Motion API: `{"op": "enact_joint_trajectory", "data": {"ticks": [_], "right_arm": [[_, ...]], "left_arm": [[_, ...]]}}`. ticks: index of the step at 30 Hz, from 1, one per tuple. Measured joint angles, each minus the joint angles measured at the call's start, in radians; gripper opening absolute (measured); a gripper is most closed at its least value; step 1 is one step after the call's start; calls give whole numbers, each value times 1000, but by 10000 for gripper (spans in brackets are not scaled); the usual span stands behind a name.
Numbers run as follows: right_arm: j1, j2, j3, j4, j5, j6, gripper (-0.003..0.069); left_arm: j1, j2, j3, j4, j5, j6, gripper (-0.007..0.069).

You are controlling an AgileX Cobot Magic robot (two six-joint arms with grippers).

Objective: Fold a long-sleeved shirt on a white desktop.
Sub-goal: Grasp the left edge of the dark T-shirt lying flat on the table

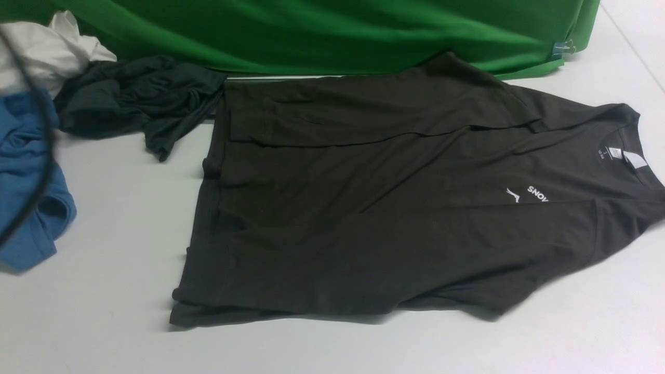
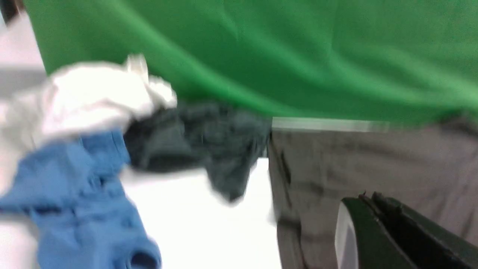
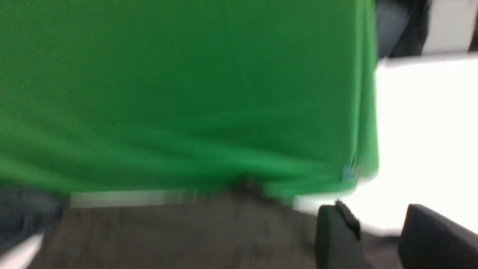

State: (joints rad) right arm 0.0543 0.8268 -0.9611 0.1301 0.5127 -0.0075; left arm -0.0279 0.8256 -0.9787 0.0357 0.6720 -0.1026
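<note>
Long-sleeved shirt (image 1: 374,208) flat on white bench (image 1: 104,322), under clenched left gripper (image 2: 369,197), right gripper (image 3: 381,224) parted and empty and held high, dark creased knit

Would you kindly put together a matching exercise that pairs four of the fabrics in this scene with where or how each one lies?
Things:
1. long-sleeved shirt
2. blue garment
3. black-teal garment
4. green cloth

Places or states:
A. crumpled between the blue piece and the shirt's hem
B. draped along the far side, behind everything else
C. laid flat in the middle, collar towards the robot's right
D. bunched at the robot's far left, cut off by the front view's edge

Pairs: 1-C, 2-D, 3-A, 4-B.
</note>
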Motion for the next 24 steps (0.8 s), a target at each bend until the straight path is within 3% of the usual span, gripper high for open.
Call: {"op": "enact_joint_trajectory", "data": {"ticks": [7,15,18,24], "right_arm": [[113,69,86,0,187,-13,240],[158,82,133,2,227,-32,240],[158,83,133,2,214,-33,240],[158,83,133,1,205,-33,240]], "left_arm": [[0,168,3,-211,21,81,20],[0,452,6,-242,182,92,38],[0,572,6,-243,189,110,77],[0,786,6,-247,121,172,246]]}}
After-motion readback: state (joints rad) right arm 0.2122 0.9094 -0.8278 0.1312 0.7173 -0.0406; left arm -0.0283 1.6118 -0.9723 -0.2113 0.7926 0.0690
